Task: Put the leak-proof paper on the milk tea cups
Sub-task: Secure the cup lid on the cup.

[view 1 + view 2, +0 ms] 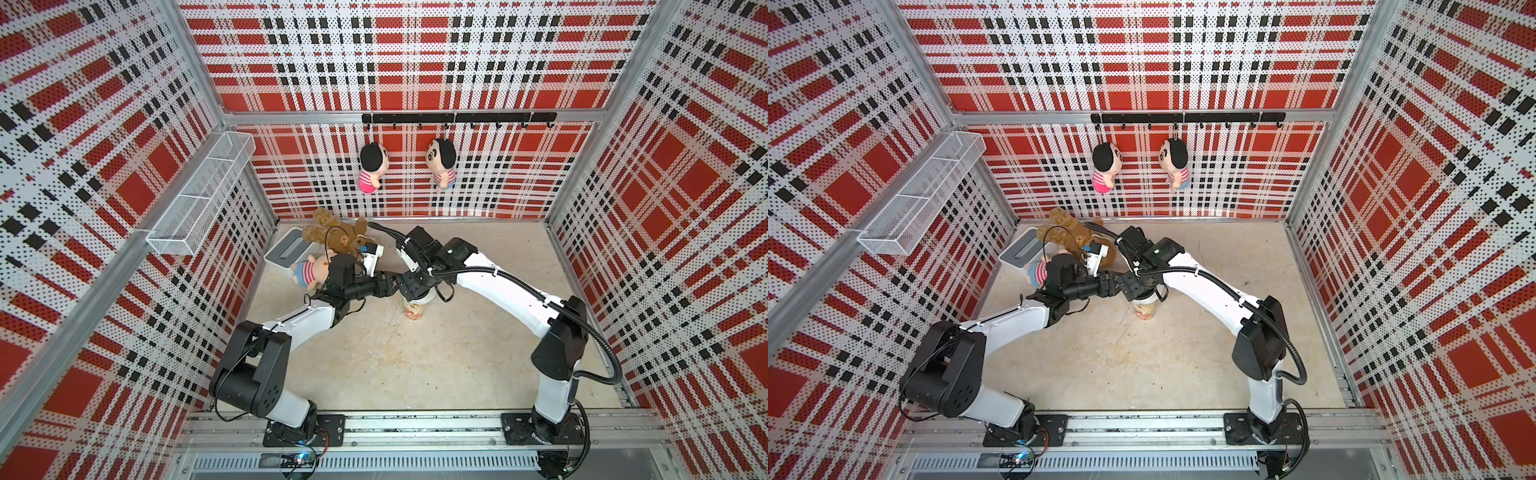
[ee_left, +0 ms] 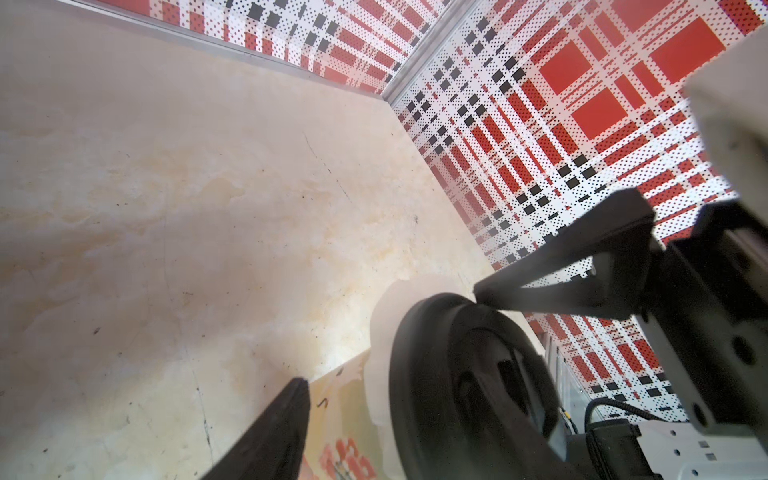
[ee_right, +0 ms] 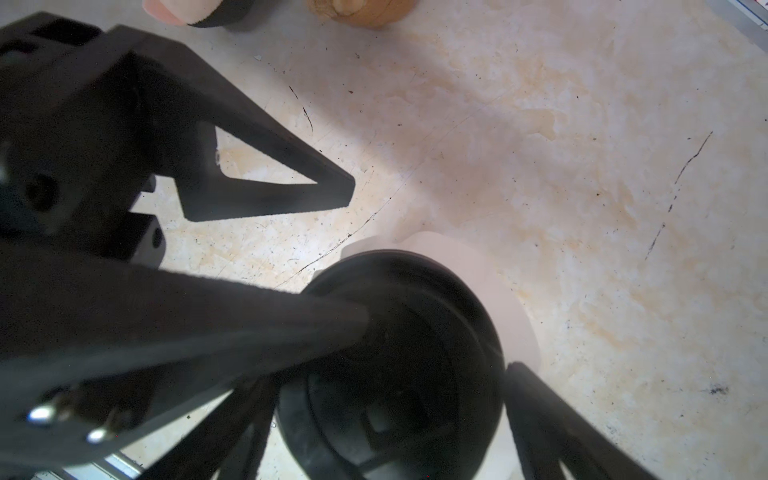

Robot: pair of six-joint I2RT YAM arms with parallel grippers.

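Paper (image 2: 380, 316) under lid (image 2: 457, 374) on cup (image 2: 343, 411)

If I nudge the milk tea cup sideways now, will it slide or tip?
Likely tips rather than slides: the cup is tall and tapers to a narrow base. The black lid on top adds weight high up, though probably little. The leak-proof paper sticking out under the lid looks thin and floppy, so it gives no grip.
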